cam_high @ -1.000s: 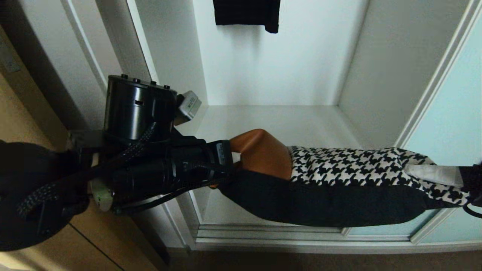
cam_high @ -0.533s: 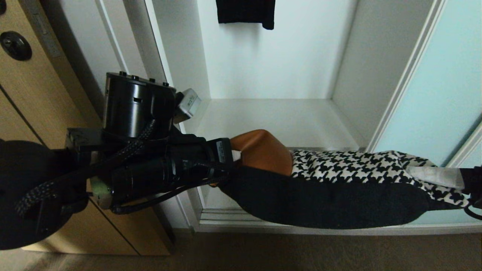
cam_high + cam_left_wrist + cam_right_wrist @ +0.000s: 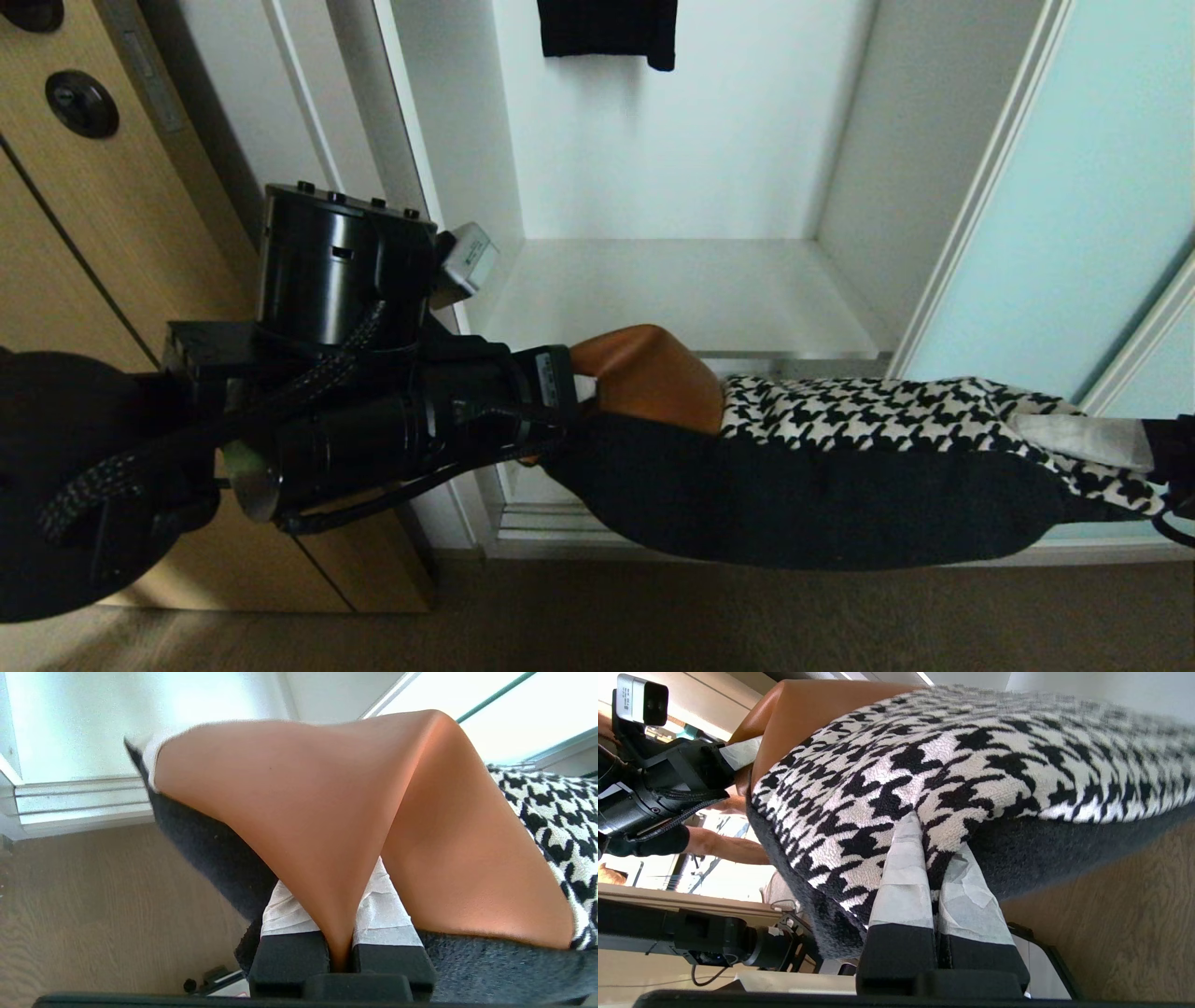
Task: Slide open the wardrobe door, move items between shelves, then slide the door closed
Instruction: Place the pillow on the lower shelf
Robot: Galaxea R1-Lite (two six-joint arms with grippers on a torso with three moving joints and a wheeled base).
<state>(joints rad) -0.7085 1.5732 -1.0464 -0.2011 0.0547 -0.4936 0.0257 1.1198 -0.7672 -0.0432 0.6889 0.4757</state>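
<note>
The cushion (image 3: 803, 467), tan-brown at one end, houndstooth on top and black underneath, hangs level in front of the open wardrobe, above the floor. My left gripper (image 3: 581, 390) is shut on a fold of its tan end (image 3: 303, 793). My right gripper (image 3: 1074, 435) is shut on the houndstooth end (image 3: 971, 751), its taped fingers (image 3: 901, 882) pinching the fabric. A white shelf (image 3: 672, 289) lies empty behind the cushion. The sliding wardrobe door (image 3: 1074, 224) of pale aqua glass stands slid to the right.
A small black garment (image 3: 607, 33) hangs at the top of the wardrobe's back wall. A light wooden door (image 3: 75, 261) stands to the left of the wardrobe frame. Brown floor (image 3: 653, 616) runs along the wardrobe's bottom track (image 3: 532, 534).
The whole picture has shifted: the wardrobe sits farther off and more floor and wooden door show, so the camera has moved. Both grippers keep the same hold on the cushion.
</note>
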